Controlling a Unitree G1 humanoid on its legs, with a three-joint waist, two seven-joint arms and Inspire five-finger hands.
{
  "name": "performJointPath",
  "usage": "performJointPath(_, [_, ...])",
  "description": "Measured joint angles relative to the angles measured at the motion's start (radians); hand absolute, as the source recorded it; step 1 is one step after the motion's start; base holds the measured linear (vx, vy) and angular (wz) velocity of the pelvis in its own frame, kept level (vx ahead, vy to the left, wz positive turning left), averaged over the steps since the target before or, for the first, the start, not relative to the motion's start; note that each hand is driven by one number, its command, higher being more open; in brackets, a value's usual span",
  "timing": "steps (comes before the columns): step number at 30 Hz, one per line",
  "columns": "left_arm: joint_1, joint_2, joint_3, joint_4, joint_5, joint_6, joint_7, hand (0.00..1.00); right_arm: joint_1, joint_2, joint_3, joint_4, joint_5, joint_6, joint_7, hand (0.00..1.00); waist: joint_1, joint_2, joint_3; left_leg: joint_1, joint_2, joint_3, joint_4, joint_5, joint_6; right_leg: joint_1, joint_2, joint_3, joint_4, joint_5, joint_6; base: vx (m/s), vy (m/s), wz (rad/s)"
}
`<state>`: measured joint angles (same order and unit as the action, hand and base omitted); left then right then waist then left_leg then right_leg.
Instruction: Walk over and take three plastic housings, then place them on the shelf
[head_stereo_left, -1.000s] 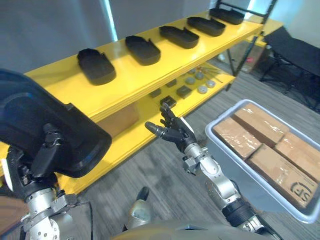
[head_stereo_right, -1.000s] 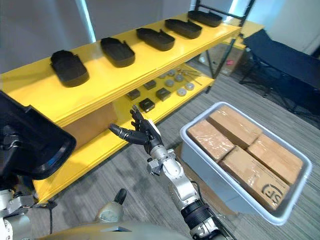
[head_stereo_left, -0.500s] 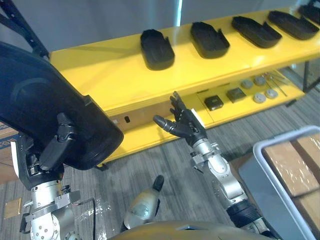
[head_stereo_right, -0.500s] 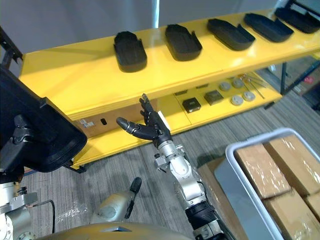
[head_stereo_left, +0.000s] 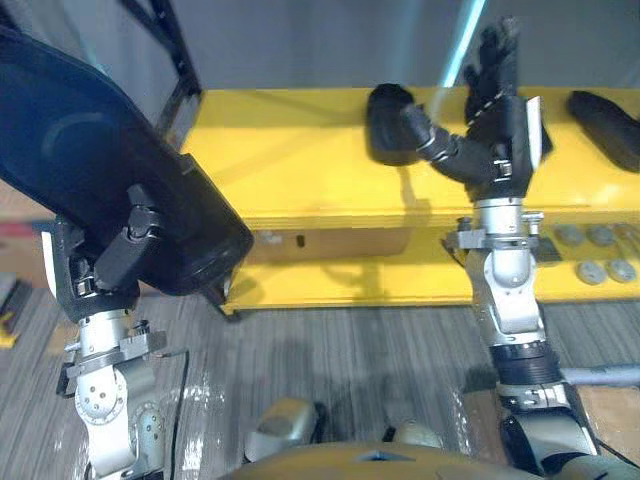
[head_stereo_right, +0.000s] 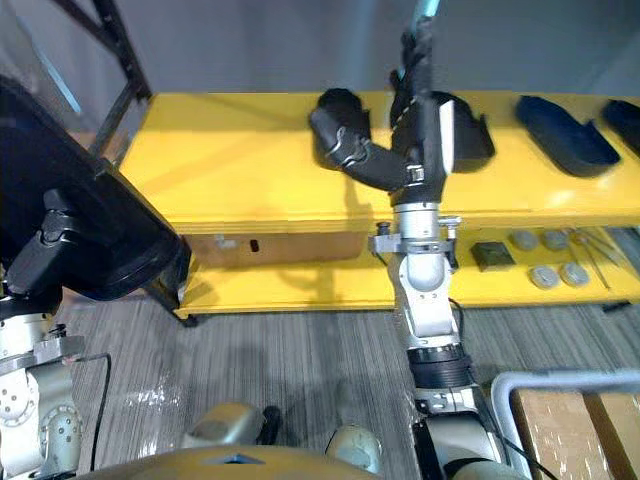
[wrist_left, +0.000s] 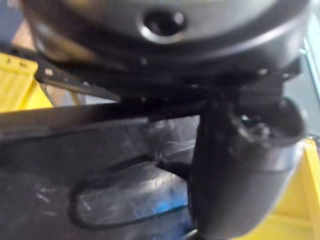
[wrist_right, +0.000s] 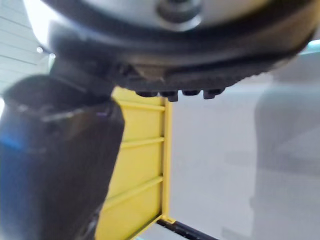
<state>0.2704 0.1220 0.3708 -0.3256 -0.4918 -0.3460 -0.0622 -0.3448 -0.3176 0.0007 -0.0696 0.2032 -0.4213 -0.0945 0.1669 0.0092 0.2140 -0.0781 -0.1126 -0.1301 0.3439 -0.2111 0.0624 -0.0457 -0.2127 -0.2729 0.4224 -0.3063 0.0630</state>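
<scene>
Large black plastic housing (head_stereo_left: 90, 170), tilted, gripped in the left hand (head_stereo_left: 108, 268); other housings (head_stereo_right: 337, 122) lie flat on the yellow shelf (head_stereo_left: 300, 170).

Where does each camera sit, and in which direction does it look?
Left eye view: on the head, looking down at the yellow shelf; left hand gripping a black housing, right hand raised open.
Right eye view: beside it, same scene; both share shelf and hands.
Left wrist view: along the left hand, onto that housing.
Right wrist view: along the right hand, toward the shelf.
</scene>
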Motion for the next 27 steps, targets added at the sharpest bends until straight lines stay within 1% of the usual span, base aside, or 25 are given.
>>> performJointPath(1, [0.013, -0.007, 0.005, 0.000, -0.022, 0.000, -0.009, 0.00, -0.001, -0.002, -0.002, -0.009, 0.001, 0.000, 0.010, 1.00, -0.003, -0.004, -0.007, -0.002, 0.037, 0.042, 0.001, -0.012, -0.008, 0.043, 0.007, -0.044, -0.063, 0.087, 0.017, 0.07, -0.215, 0.86])
performJointPath(2, [0.020, -0.015, 0.005, 0.000, -0.027, 0.000, -0.015, 0.00, -0.001, -0.002, -0.007, -0.010, 0.002, 0.002, 0.020, 1.00, -0.004, 0.001, -0.014, -0.002, 0.077, 0.099, 0.005, -0.014, -0.016, 0.068, 0.012, -0.082, -0.094, 0.103, 0.019, 0.15, -0.221, 1.20])
performJointPath(3, [0.022, -0.031, -0.002, -0.001, -0.029, 0.000, -0.034, 0.00, 0.000, -0.008, -0.025, -0.013, 0.002, 0.006, 0.031, 1.00, -0.010, 0.010, -0.027, -0.024, 0.160, 0.244, 0.034, -0.008, -0.033, 0.107, 0.028, -0.150, -0.132, 0.117, 0.013, 0.19, -0.160, 1.57])
performJointPath(4, [0.020, -0.034, -0.040, -0.004, -0.028, 0.001, -0.054, 0.00, 0.013, -0.022, -0.065, -0.016, 0.002, 0.018, 0.038, 1.00, -0.035, 0.018, -0.033, -0.034, 0.212, 0.384, 0.047, 0.011, -0.045, 0.147, 0.035, -0.229, -0.152, 0.118, 0.015, 0.20, -0.134, 1.71])
performJointPath(5, [0.020, -0.033, -0.065, -0.008, -0.027, 0.005, -0.065, 0.00, 0.028, -0.028, -0.089, -0.016, 0.001, 0.027, 0.040, 1.00, -0.042, 0.021, -0.037, -0.025, 0.223, 0.434, 0.035, 0.014, -0.040, 0.160, 0.035, -0.261, -0.148, 0.120, 0.015, 0.19, -0.098, 1.75])
performJointPath(6, [0.021, -0.034, -0.115, -0.016, -0.013, 0.014, -0.079, 0.00, 0.066, -0.033, -0.134, -0.016, 0.001, 0.047, 0.041, 1.00, -0.048, 0.021, -0.040, 0.006, 0.225, 0.476, -0.007, 0.040, -0.023, 0.165, 0.018, -0.300, -0.086, 0.123, 0.011, 0.13, -0.047, 1.32])
performJointPath(7, [0.025, -0.037, -0.159, -0.022, -0.007, 0.021, -0.078, 0.00, 0.102, -0.032, -0.158, -0.015, 0.001, 0.055, 0.046, 1.00, -0.050, 0.029, -0.040, 0.036, 0.223, 0.460, -0.057, 0.069, -0.019, 0.134, 0.006, -0.306, -0.037, 0.090, -0.004, 0.15, -0.066, 1.09])
performJointPath(8, [0.025, -0.037, -0.171, -0.025, -0.007, 0.022, -0.074, 0.00, 0.122, -0.031, -0.159, -0.015, 0.001, 0.055, 0.051, 1.00, -0.049, 0.027, -0.041, 0.052, 0.220, 0.448, -0.087, 0.083, -0.029, 0.134, 0.016, -0.302, -0.117, 0.091, -0.001, 0.11, -0.089, 0.59])
performJointPath(9, [0.025, -0.033, -0.173, -0.026, -0.007, 0.023, -0.070, 0.00, 0.135, -0.025, -0.158, -0.016, 0.001, 0.055, 0.061, 1.00, -0.051, 0.014, -0.046, 0.055, 0.211, 0.445, -0.098, 0.086, -0.035, 0.124, 0.019, -0.298, -0.198, 0.146, -0.011, 0.12, -0.167, 0.41])
performJointPath(10, [0.028, -0.034, -0.174, -0.021, -0.004, 0.029, -0.064, 0.00, 0.151, -0.013, -0.159, -0.016, 0.002, 0.054, 0.066, 1.00, -0.069, 0.007, -0.052, 0.056, 0.205, 0.430, -0.102, 0.087, -0.049, 0.123, 0.012, -0.286, -0.225, 0.218, 0.002, 0.13, -0.139, 0.27])
performJointPath(12, [0.063, -0.035, -0.180, -0.032, 0.008, 0.039, -0.058, 0.00, 0.173, 0.001, -0.162, -0.017, 0.009, 0.054, 0.061, 1.00, -0.068, 0.015, -0.062, 0.068, 0.215, 0.439, -0.125, 0.095, -0.067, 0.135, 0.031, -0.283, -0.261, 0.226, -0.002, 0.11, -0.101, -0.02])
performJointPath(13, [0.081, -0.035, -0.183, -0.034, 0.026, 0.043, -0.061, 0.00, 0.191, 0.007, -0.169, -0.017, 0.010, 0.055, 0.052, 1.00, -0.069, 0.022, -0.068, 0.078, 0.220, 0.441, -0.146, 0.099, -0.077, 0.139, 0.042, -0.283, -0.271, 0.229, -0.008, 0.06, -0.080, -0.19])
performJointPath(16, [0.095, -0.034, -0.209, -0.035, 0.031, 0.046, -0.081, 0.00, 0.254, 0.017, -0.186, -0.019, 0.010, 0.055, 0.035, 1.00, -0.074, 0.027, -0.071, 0.126, 0.216, 0.465, -0.215, 0.115, -0.102, 0.150, 0.051, -0.269, -0.285, 0.231, -0.010, 0.04, -0.040, -0.14])
performJointPath(18, [0.095, -0.033, -0.214, -0.038, 0.031, 0.046, -0.088, 0.00, 0.284, 0.031, -0.187, -0.020, 0.019, 0.059, 0.036, 1.00, -0.088, 0.027, -0.074, 0.148, 0.210, 0.475, -0.244, 0.119, -0.106, 0.156, 0.051, -0.259, -0.292, 0.234, -0.011, 0.01, 0.016, -0.14])
performJointPath(20, [0.094, -0.029, -0.214, -0.044, 0.031, 0.046, -0.091, 0.00, 0.303, 0.054, -0.186, -0.021, 0.042, 0.060, 0.040, 1.00, -0.091, 0.027, -0.075, 0.159, 0.207, 0.491, -0.261, 0.123, -0.105, 0.156, 0.054, -0.238, -0.308, 0.249, -0.011, -0.02, 0.059, -0.26])
performJointPath(21, [0.092, -0.025, -0.216, -0.047, 0.031, 0.046, -0.091, 0.00, 0.313, 0.059, -0.187, -0.023, 0.049, 0.060, 0.039, 1.00, -0.095, 0.025, -0.076, 0.158, 0.204, 0.494, -0.263, 0.123, -0.104, 0.156, 0.053, -0.235, -0.317, 0.255, -0.005, -0.02, 0.076, -0.22])
performJointPath(23, [0.092, -0.016, -0.216, -0.064, 0.030, 0.046, -0.092, 0.00, 0.337, 0.059, -0.187, -0.024, 0.054, 0.062, 0.040, 1.00, -0.098, 0.022, -0.077, 0.164, 0.195, 0.511, -0.269, 0.127, -0.100, 0.155, 0.050, -0.217, -0.336, 0.270, 0.003, -0.02, 0.068, -0.16])
performJointPath(27, [0.092, 0.000, -0.217, -0.074, 0.030, 0.046, -0.092, 0.00, 0.346, 0.060, -0.187, -0.032, 0.054, 0.062, 0.040, 1.00, -0.108, 0.022, -0.078, 0.172, 0.190, 0.518, -0.281, 0.133, -0.095, 0.155, 0.048, -0.212, -0.339, 0.278, 0.003, -0.04, 0.032, -0.06])
